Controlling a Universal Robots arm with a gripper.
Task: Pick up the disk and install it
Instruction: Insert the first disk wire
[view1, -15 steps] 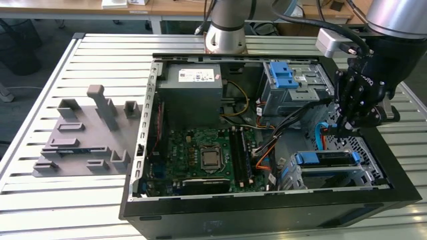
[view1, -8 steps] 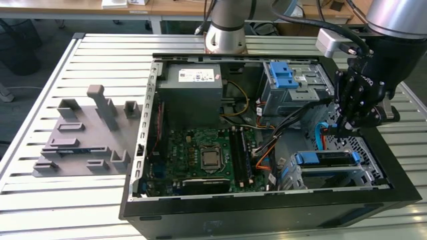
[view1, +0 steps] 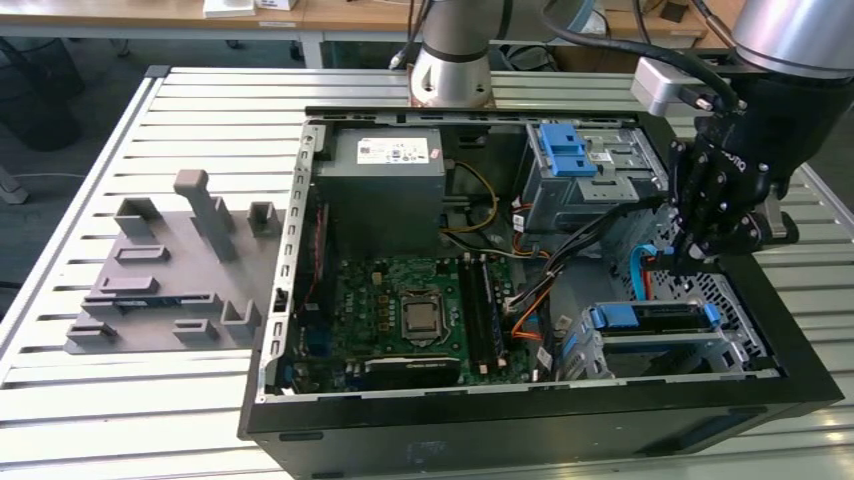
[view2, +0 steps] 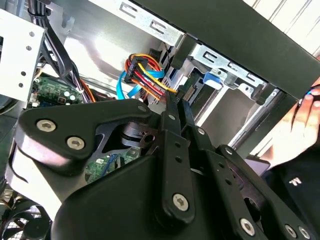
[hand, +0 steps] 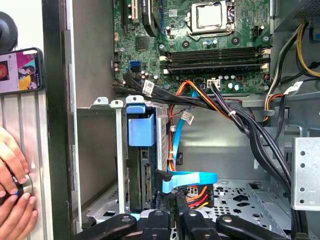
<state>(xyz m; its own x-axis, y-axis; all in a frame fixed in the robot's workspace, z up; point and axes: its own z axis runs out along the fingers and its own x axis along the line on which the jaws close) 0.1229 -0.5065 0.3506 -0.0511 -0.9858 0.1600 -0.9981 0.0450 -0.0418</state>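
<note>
**Disk sits in the drive cage while the gripper hangs over the cables**

An open computer case (view1: 534, 400) lies on its side on a slatted metal table (view1: 80, 160). In the exterior view, the disk (view1: 650, 318) sits in the metal cage (view1: 667, 350) at the near corner of the case on that view's right, with its blue bracket showing along its top edge. In the first wrist view the disk (hand: 141, 170) stands on edge inside the cage, its blue bracket (hand: 140, 130) at the end toward the circuit board (hand: 200, 45).

The gripper (view1: 683, 262) hangs inside the case just beyond the cage, near a light blue flat cable (view1: 649, 270). In the first wrist view its two fingers (hand: 172, 220) lie close together, almost touching, with the blue flat cable (hand: 192, 179) and a bundle of red, yellow and orange wires (hand: 197, 196) right at their tips. Whether the jaws pinch anything I cannot tell.

A grey power box (view1: 387, 180) sits at the far side of the case. A grey plastic fixture (view1: 174, 270) rests on the table at the exterior view's left. A person's hand (hand: 12, 200) and a phone (hand: 20, 70) lie on the table outside the case wall in the first wrist view.
</note>
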